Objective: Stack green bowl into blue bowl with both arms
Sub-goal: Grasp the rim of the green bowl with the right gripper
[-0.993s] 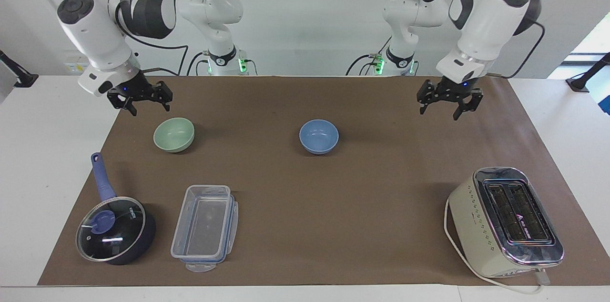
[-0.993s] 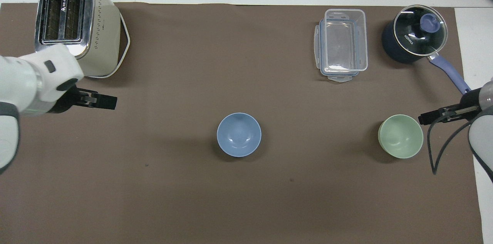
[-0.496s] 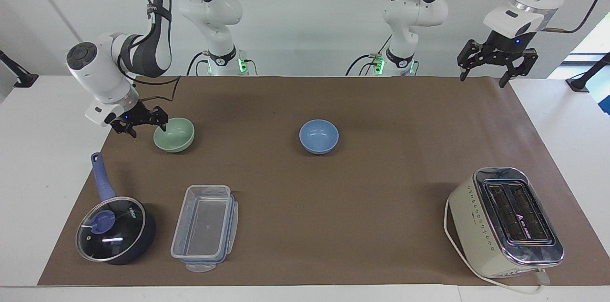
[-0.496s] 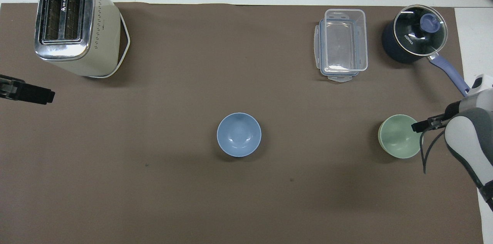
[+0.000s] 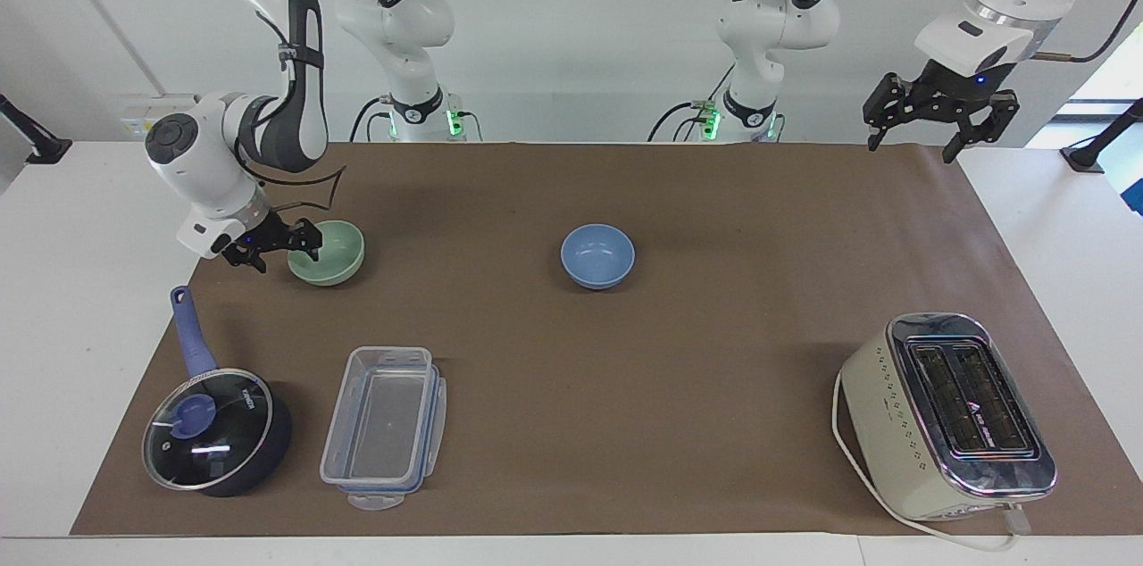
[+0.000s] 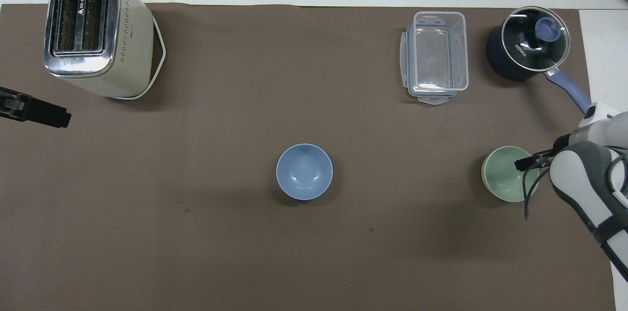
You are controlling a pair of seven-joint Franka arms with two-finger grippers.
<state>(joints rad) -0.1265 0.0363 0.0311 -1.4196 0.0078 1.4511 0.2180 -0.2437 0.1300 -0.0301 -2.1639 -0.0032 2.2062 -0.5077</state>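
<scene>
While your right arm has dropped in the last second, its right gripper (image 5: 284,252) now sits at the green bowl (image 5: 332,255), jaws wide, seemingly astride the rim. The left gripper (image 5: 913,146) has risen and waits, jaws wide, over the toaster's side of the mat. You're set to close and lift.

On the facing view's clock, taken from the blue bowl (image 5: 597,255) at mid-mat, the toaster (image 5: 946,414) stands at four, the saucepan (image 5: 214,432) at eight, the clear box (image 5: 384,428) at seven and the green bowl at nine. Nothing lies between the bowls, so the carry looks open.
</scene>
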